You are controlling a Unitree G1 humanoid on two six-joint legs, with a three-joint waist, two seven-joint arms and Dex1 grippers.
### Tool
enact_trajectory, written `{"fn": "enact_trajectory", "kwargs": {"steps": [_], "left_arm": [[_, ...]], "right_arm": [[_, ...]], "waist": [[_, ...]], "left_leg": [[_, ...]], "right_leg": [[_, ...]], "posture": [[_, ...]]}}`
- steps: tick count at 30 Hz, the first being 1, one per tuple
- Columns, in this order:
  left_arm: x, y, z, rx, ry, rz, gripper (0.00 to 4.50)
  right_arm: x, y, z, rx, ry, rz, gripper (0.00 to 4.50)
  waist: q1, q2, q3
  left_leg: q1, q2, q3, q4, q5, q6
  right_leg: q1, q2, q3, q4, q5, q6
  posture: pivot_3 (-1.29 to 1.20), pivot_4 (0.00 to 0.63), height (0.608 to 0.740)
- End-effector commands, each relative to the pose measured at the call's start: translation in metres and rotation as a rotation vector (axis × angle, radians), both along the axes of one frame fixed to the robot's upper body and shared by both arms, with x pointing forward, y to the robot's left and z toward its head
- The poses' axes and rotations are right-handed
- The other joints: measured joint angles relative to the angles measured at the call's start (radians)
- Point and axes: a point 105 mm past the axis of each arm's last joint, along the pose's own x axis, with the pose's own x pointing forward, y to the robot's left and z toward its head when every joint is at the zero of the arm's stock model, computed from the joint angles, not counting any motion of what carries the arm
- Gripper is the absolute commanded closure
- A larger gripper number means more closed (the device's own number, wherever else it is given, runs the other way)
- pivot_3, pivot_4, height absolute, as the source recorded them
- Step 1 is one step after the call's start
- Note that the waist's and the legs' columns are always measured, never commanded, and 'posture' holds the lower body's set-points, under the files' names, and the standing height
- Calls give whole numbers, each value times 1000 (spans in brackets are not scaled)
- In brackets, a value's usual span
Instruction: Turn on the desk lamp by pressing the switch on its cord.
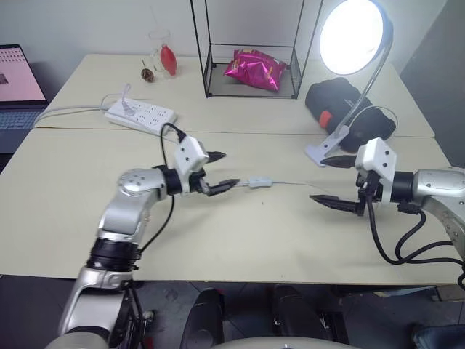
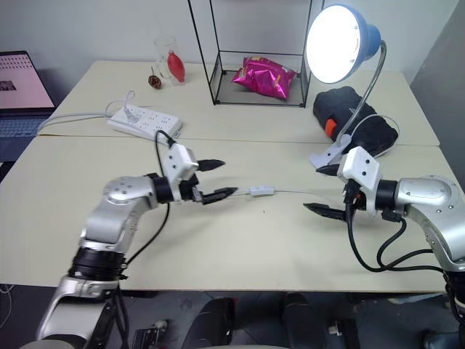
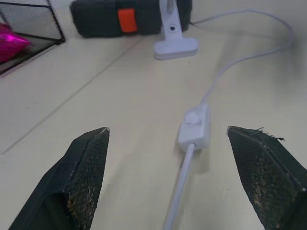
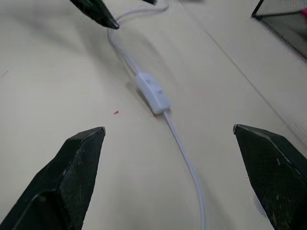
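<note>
The left pincer (image 1: 221,171) hovers over the tabletop (image 1: 87,218) with its two black fingers spread apart and nothing between them. Its lower fingertip ends just beside the near end of the switch (image 1: 260,182), so this arm is clearly the nearer one. The left wrist view looks straight along the fingers to the switch lying flat just ahead and between them, its rocker face up.

The switch rests on the tabletop about midway between the two arms, somewhat closer to the left. Its long axis runs left to right, in line with the cord (image 1: 290,184). That thin white line leaves the switch toward the right and runs on toward the right arm.

The right pincer (image 1: 340,183) is also wide open and empty. It is set well apart from the switch, pointing back toward it along the cord.

Behind and to the right, the desk lamp (image 1: 354,29) stands on its white clip base, and its bulb glows bright inside the blue shade. Judged from that, the press appears already made. If another press were wanted, the left arm would only need to come down onto the rocker from above.
</note>
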Motion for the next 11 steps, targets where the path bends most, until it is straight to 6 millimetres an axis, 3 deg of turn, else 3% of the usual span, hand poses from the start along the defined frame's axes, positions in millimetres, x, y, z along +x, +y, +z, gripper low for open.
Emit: {"fn": "enact_trajectory", "kwargs": {"steps": [1,6,11], "left_arm": [[-14,24,17,37,-31,55,404],[-35,42,18,50,18,68,404],[-48,47,10,68,69,54,404]], "right_arm": [[2,-11,26,50,-71,5,0],[2,-19,24,-22,-72,32,0],[7,-20,22,-67,-75,56,0]], "waist": [[-1,0,0],[0,0,0],[5,1,0]], "left_leg": [[0,0,0,0,0,0],[0,0,0,0,0,0],[0,0,0,0,0,0]], "right_leg": [[0,0,0,0,0,0],[0,0,0,0,0,0],[0,-1,0,0,0,0]], "posture": [[0,150,740],[0,150,740],[0,150,740]]}}
